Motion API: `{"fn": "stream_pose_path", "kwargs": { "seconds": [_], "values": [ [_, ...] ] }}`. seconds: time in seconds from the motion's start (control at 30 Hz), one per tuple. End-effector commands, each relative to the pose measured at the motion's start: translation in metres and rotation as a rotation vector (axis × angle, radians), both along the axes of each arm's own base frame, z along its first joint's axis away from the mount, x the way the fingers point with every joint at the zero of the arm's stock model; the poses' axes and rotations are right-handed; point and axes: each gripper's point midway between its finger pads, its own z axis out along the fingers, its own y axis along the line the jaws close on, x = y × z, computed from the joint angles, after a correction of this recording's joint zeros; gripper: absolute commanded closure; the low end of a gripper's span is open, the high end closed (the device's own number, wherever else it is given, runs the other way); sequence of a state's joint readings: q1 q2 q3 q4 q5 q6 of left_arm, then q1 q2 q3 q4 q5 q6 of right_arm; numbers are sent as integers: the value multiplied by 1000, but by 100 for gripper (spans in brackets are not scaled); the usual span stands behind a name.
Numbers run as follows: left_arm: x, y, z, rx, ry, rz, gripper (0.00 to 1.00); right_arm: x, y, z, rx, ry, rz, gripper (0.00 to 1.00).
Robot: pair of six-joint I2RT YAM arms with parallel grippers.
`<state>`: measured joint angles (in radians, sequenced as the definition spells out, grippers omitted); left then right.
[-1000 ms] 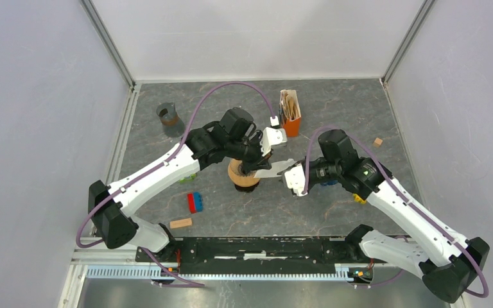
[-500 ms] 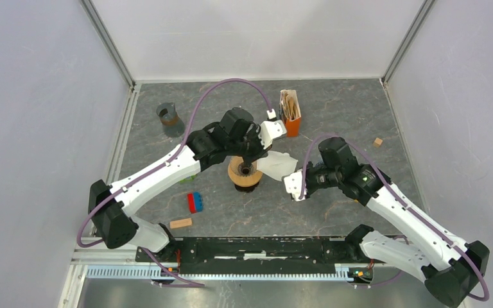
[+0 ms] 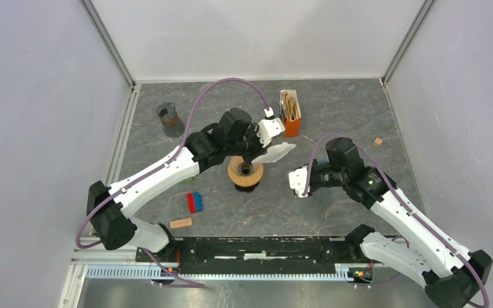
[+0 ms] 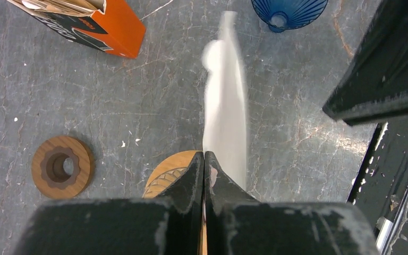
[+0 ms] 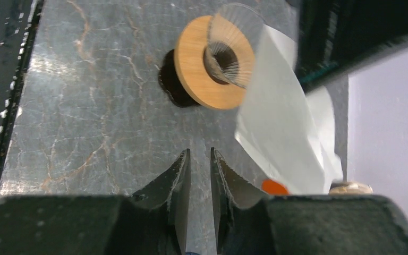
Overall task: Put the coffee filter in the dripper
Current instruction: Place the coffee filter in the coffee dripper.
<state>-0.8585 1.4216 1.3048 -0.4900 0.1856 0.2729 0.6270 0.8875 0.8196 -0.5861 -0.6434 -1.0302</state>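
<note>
Grey marbled tabletop (image 3: 334,115), white walls around.
Item: wood-rimmed dripper (image 3: 244,173), mid-tabletop.
Item: white coffee filter (image 3: 275,153), held aloft at the dripper's 2 o'clock, not in it.
Item: left pincer (image 4: 204,159), clamped on the filter's near edge.
Item: right pincer (image 5: 200,159), at the dripper's 3 o'clock, fingers a slit apart, empty.
Item: orange box (image 3: 290,114), at 1 o'clock.

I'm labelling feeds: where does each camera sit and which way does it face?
Top external: overhead behind the robot, looking down; left arm and right arm show.
Left wrist: looks down along the left pincer, shut on the coffee filter.
Right wrist: looks past the right pincer toward the dripper.
Shared: coffee filter and dripper, in all three.
</note>
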Motion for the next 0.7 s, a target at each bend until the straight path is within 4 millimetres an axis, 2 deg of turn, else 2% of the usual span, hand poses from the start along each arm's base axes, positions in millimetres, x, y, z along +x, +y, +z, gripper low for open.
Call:
{"fn": "stream_pose_path", "kwargs": {
  "seconds": [0.0, 0.17, 0.3, 0.37, 0.53, 0.67],
  "values": [
    [-2, -1, 22, -73, -38, -11, 98, 13, -2, 34, 124, -6, -82, 74],
    [-3, -3, 24, -77, -46, -27, 98, 24, -6, 64, 220, 30, -151, 70],
    [4, -2, 31, -69, -88, -9, 98, 51, -17, 96, 310, 37, -316, 62],
    [9, -2, 36, -62, -120, 3, 98, 67, -24, 108, 351, 45, -416, 62],
    [18, -2, 48, -43, -183, 41, 98, 96, -26, 115, 433, 150, -564, 48],
    [19, -3, 48, -27, -208, 51, 98, 103, -15, 111, 455, 231, -561, 41]
  ]
}}
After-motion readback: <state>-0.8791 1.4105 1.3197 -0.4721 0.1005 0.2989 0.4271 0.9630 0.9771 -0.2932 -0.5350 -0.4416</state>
